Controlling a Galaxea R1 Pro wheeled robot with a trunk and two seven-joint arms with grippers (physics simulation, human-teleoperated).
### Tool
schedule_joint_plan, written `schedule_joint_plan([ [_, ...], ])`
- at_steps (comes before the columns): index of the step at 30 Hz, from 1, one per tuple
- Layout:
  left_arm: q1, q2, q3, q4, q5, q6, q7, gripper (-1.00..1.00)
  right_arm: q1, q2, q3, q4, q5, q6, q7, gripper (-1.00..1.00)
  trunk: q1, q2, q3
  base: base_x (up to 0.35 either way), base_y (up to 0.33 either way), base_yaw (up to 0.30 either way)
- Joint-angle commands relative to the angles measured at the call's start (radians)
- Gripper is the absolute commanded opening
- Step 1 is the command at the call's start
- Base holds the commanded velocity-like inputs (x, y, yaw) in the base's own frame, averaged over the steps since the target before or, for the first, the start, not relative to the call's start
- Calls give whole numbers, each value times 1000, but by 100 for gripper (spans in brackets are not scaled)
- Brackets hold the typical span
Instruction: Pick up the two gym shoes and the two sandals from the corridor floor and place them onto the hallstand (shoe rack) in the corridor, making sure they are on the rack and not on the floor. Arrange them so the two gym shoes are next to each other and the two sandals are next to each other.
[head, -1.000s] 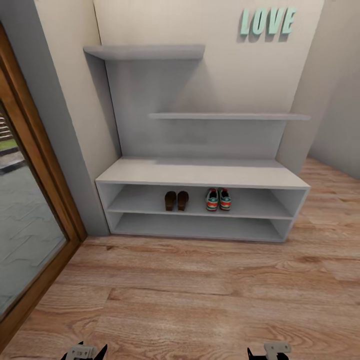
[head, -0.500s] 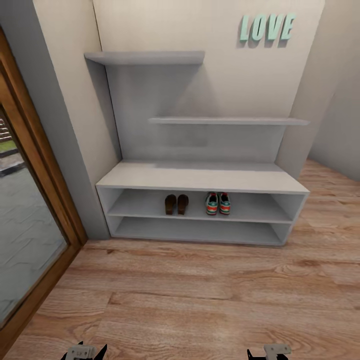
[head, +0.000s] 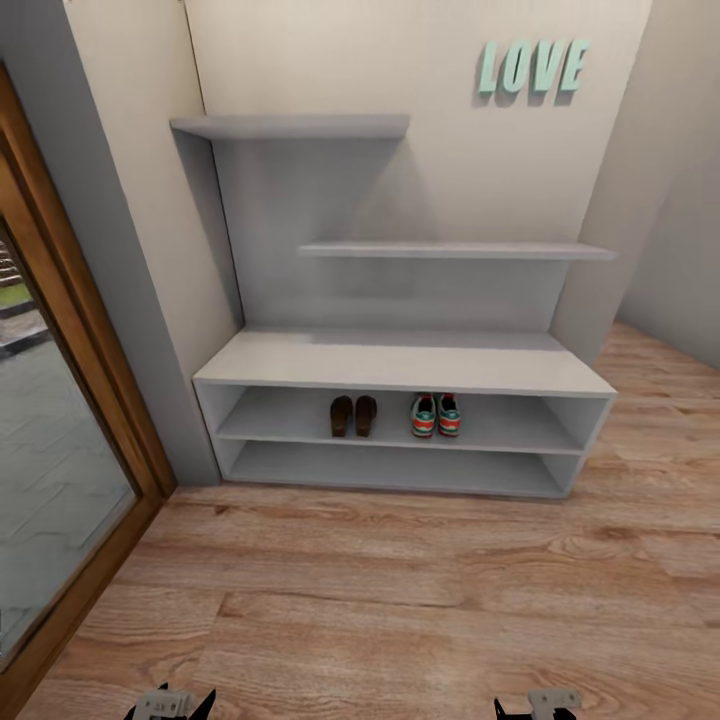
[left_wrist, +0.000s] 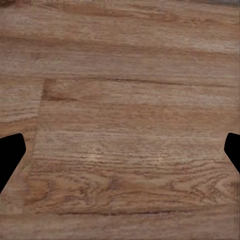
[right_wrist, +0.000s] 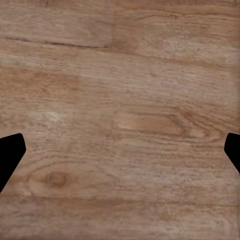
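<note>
Both our end effectors, left (left_wrist: 120, 150) and right (right_wrist: 120, 150), gape empty over grained wood-plank floor (head: 400, 600). Flat brown sandals (head: 353, 415) and striped sneakers (head: 436, 415) sit paired on the pale-grey rack's (head: 400, 360) upper shelf.

Left gripper (head: 168, 705): pale grey, blocky housing at the head view's lower edge, flanked by black pointed tips. Right gripper (head: 540, 703): matching pale grey block, black pointed parts beside it. Fingers (left_wrist: 10, 152), left wrist view: two flat matte black shapes with angled ends, no markings visible. Fingers (right_wrist: 10, 152), right wrist view: same black, featureless, angular profile. Screws and cables: too small to tell.
</note>
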Motion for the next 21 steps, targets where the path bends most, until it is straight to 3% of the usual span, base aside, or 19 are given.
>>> schedule_joint_plan([
  [1, -1, 0, 5, 1, 5, 1, -10, 100, -1, 0, -8, 1, 11, -3, -4, 100, -4, 7, 2, 0, 0, 0],
  [9, -1, -1, 5, 1, 6, 1, -10, 100, -1, 0, -7, 1, 11, -3, -4, 100, -35, 63, 27, 0, 0, 0],
  [21, -1, 0, 5, 1, 6, 1, -10, 100, -1, 0, -7, 1, 11, -3, -4, 100, -35, 63, 27, 0, 0, 0],
])
